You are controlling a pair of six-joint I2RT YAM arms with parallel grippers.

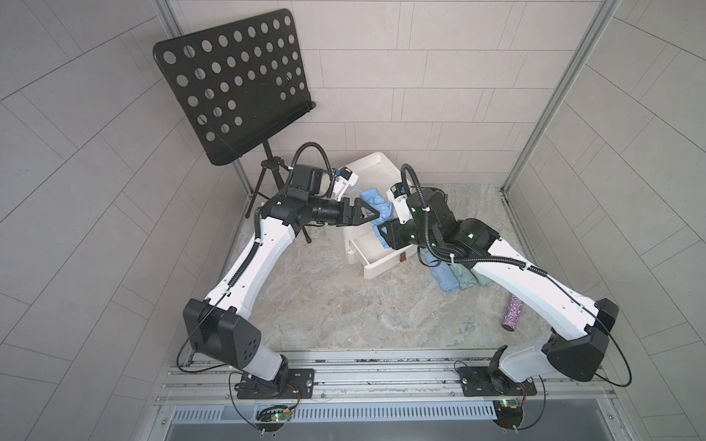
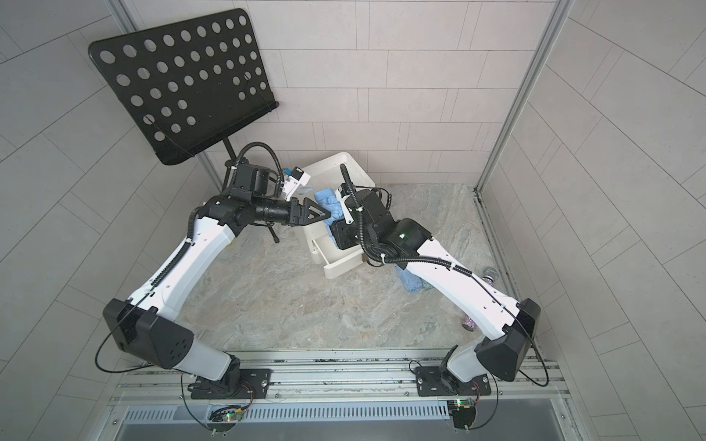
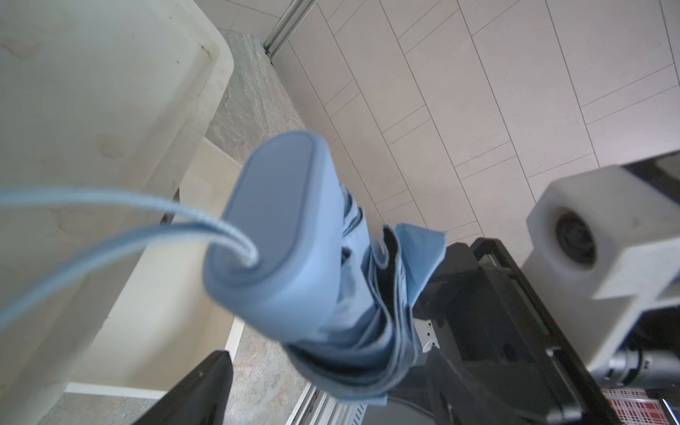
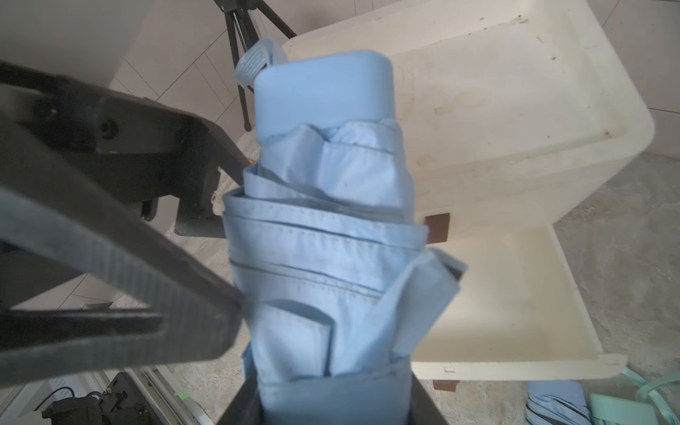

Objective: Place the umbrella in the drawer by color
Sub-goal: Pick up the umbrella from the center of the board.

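A folded light-blue umbrella (image 1: 376, 202) (image 2: 327, 204) stands on end, handle up, over the open drawer (image 1: 382, 263) (image 2: 340, 267) of a white drawer unit (image 1: 366, 172). My right gripper (image 1: 381, 230) (image 4: 331, 397) is shut on the umbrella's (image 4: 323, 239) lower end. My left gripper (image 1: 373, 216) (image 3: 327, 368) reaches in from the left, open, with its jaws either side of the umbrella (image 3: 294, 239). One left finger (image 4: 191, 294) touches the fabric; floor shows between the other finger (image 3: 198, 386) and the umbrella. A wrist strap (image 3: 110, 220) hangs from the handle.
Several more folded umbrellas, one blue (image 1: 445, 280) and two pale green (image 1: 464, 278), lie on the table under my right arm. A glittery purple tube (image 1: 514, 313) lies at the right. A black music stand (image 1: 229, 84) rises at the back left. Brown tags (image 4: 438, 228) mark the drawer fronts.
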